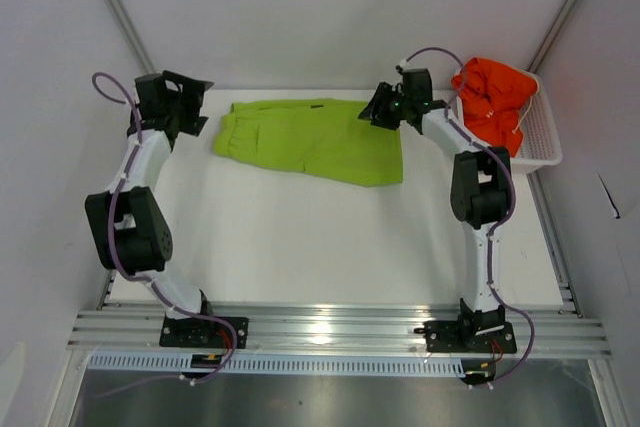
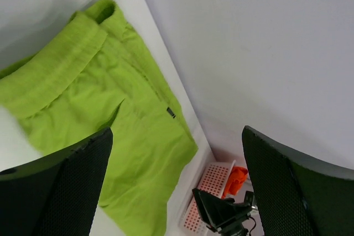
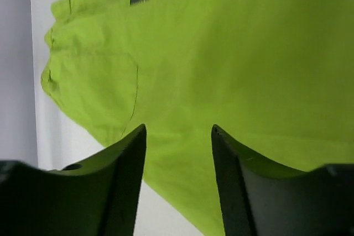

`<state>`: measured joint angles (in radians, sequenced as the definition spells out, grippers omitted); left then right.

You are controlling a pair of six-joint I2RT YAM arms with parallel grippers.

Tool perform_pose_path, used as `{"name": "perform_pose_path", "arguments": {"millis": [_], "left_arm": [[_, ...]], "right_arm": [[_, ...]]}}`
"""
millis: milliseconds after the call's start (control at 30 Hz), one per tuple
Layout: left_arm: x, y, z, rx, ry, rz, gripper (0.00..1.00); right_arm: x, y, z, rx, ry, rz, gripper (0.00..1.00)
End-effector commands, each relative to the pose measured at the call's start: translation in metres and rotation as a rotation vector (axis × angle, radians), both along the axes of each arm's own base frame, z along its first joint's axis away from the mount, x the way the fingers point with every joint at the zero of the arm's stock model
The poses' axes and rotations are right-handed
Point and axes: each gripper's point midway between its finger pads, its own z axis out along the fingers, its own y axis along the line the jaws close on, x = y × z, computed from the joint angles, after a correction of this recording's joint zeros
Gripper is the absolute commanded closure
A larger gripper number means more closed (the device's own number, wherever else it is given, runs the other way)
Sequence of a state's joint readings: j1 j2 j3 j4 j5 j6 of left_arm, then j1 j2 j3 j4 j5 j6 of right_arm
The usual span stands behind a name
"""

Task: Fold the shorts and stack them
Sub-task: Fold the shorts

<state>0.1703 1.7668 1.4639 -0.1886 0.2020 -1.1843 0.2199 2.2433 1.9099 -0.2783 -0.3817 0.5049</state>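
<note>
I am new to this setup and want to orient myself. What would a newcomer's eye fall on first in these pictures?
The lime green shorts stand out first, spread flat at the far middle of the white table. Next come the orange-red shorts, crumpled in the white basket at the far right. The left gripper and the right gripper sit near the two ends of the green pair, the left one open and the right one closing.
</note>
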Motion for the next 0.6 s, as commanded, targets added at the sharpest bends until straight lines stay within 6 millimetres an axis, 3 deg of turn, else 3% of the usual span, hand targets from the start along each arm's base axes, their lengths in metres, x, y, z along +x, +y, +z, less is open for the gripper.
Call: {"name": "perform_pose_path", "arguments": {"millis": [0, 133, 167, 233, 267, 367, 400, 467, 500, 567], "left_arm": [[-0.033, 0.004, -0.006, 0.060, 0.008, 0.039, 0.01], [-0.061, 0.002, -0.004, 0.078, 0.004, 0.058, 0.01], [-0.069, 0.001, 0.002, 0.085, -0.010, 0.061, 0.01], [-0.079, 0.001, -0.005, 0.096, 0.008, 0.064, 0.01], [-0.084, 0.001, 0.003, 0.106, -0.008, 0.068, 0.01], [-0.094, -0.002, 0.000, 0.121, 0.006, 0.063, 0.01], [-0.098, -0.003, 0.007, 0.127, -0.005, 0.062, 0.01], [-0.105, -0.006, 0.002, 0.136, 0.002, 0.057, 0.01], [-0.108, -0.007, 0.000, 0.145, 0.006, 0.059, 0.01], [-0.116, -0.010, 0.003, 0.163, -0.002, 0.058, 0.01]], "right_arm": [[-0.018, 0.041, -0.006, 0.072, 0.010, 0.078, 0.49], [-0.038, 0.061, -0.034, 0.111, 0.099, 0.091, 0.72], [-0.051, 0.067, -0.046, 0.107, 0.133, 0.105, 0.77], [-0.062, 0.075, -0.048, 0.107, 0.130, 0.124, 0.81], [-0.076, 0.079, -0.061, 0.084, 0.156, 0.129, 0.82], [-0.099, 0.086, -0.065, 0.061, 0.176, 0.143, 0.85], [-0.113, 0.083, -0.080, 0.046, 0.216, 0.145, 0.86], [-0.128, 0.084, -0.083, 0.052, 0.228, 0.155, 0.87], [-0.147, 0.078, -0.101, 0.041, 0.276, 0.154, 0.87], [-0.162, 0.072, -0.104, 0.036, 0.293, 0.154, 0.89]]}}
